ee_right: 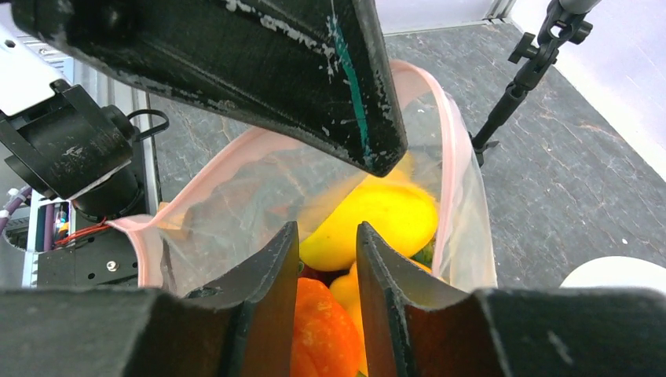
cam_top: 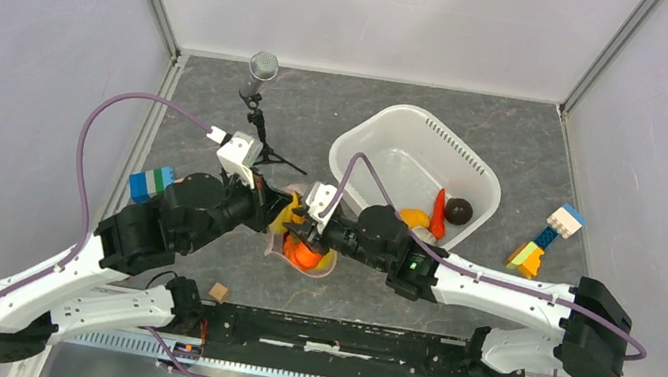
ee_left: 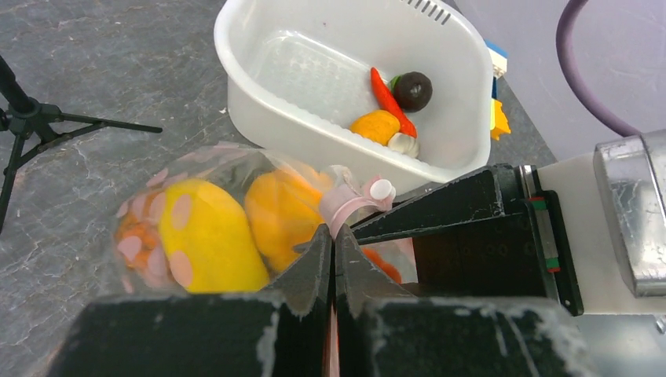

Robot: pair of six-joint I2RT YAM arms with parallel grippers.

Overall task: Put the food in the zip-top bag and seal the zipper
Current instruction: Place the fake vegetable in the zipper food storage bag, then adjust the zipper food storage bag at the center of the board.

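Observation:
The zip-top bag (ee_left: 157, 228) lies between the arms with its mouth open, and yellow food (ee_left: 208, 236) and orange food (ee_left: 283, 212) are inside. My left gripper (ee_left: 334, 232) is shut on the pink zipper (ee_left: 353, 206) at the mouth edge. In the right wrist view my right gripper (ee_right: 328, 228) sits in the mouth of the zip-top bag (ee_right: 236, 204). An orange piece (ee_right: 322, 330) fills the gap between its fingers, below a yellow fruit (ee_right: 377, 220). From the top, both grippers, left (cam_top: 278, 212) and right (cam_top: 302, 239), meet over the zip-top bag (cam_top: 323, 266).
The white tub (cam_top: 403, 113) stands at the back right. It holds an orange piece (cam_top: 416, 219), a red piece (cam_top: 437, 225) and a dark round piece (cam_top: 458, 209). Block stacks lie at the left (cam_top: 151, 183) and right (cam_top: 544, 244). A microphone stand (cam_top: 260, 86) is behind, and a small brown cube (cam_top: 218, 291) is near the front.

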